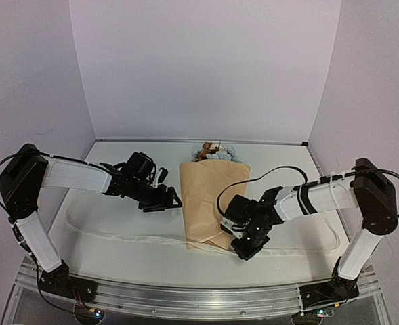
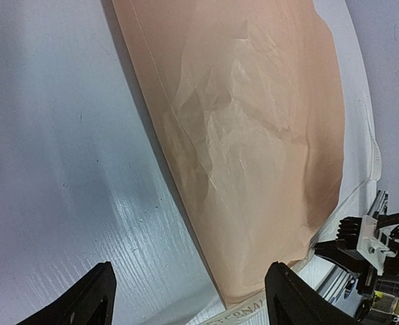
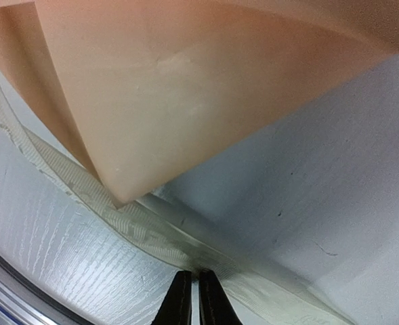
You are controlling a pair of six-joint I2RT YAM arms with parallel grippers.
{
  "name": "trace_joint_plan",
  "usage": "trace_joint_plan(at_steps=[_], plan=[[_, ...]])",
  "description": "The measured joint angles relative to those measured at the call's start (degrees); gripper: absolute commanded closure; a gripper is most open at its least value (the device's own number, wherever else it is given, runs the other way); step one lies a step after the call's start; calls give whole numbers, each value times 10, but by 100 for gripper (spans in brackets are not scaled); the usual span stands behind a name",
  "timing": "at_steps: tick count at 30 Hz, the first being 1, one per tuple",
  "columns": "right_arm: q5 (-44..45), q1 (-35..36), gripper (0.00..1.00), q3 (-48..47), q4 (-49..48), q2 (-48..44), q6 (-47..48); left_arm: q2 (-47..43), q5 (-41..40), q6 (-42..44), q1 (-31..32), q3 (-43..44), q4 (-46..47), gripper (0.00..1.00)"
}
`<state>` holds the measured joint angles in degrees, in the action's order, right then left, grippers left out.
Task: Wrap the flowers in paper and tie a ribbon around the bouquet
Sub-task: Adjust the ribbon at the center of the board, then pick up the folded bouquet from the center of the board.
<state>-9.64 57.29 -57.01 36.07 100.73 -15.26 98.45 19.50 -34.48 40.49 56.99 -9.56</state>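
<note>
- The bouquet point(image 1: 213, 203) is lying in the middle of the white table point(image 1: 104, 206), with its wide end pointing away from the arms and its narrow end toward them.
- The flowers point(image 1: 216, 150) are sticking out of the far, wide end; pale blue and brown-orange heads are showing, and the stems are hidden.
- The paper point(image 2: 253, 135) is sitting folded over the bunch, tan and creased, with one flap overlapping the other near the tip.
- The ribbon point(image 3: 118, 223) is running flat across the table from left to right, passing under the narrow tip of the paper.
- The right gripper point(image 3: 194, 298) is reaching down just right of the tip, with its fingers pressed almost together and pinching the ribbon where it is bunching up off the table.
- The left gripper point(image 1: 171, 200) is hovering just beside the left edge of the paper, with its fingers point(image 2: 91, 298) spread wide and holding nothing.
- In the left wrist view, the spread fingers are framing the paper tip from above and are not touching it.
</note>
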Motion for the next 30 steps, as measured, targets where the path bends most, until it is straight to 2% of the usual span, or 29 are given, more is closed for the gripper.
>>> trace_joint_plan(at_steps=[6, 9, 13, 15, 17, 20, 24, 30], plan=[[16, -23, 83, 18, 1, -20, 10, 2, 3, 0, 0, 0, 0, 21], [16, -44, 71, 27, 9, -41, 13, 5, 5, 0, 0, 0, 1, 21], [6, -58, 46, 23, 20, -73, 3, 12, 13, 0, 0, 0, 2, 20], [4, -58, 27, 11, 33, -87, -16, 14, 14, -1, 0, 0, 3, 20], [10, -58, 19, -7, 43, -100, -37, 16, 15, -1, 0, 0, 8, 21], [25, -64, 15, -28, 45, -110, -80, 24, 14, -4, 0, 3, 12, 23], [18, -107, 12, -59, 42, -96, -155, 46, 14, -9, 0, 19, 16, 27], [-32, -181, 13, -90, -28, -11, -285, 89, 14, -20, 0, 55, 34, 31]])
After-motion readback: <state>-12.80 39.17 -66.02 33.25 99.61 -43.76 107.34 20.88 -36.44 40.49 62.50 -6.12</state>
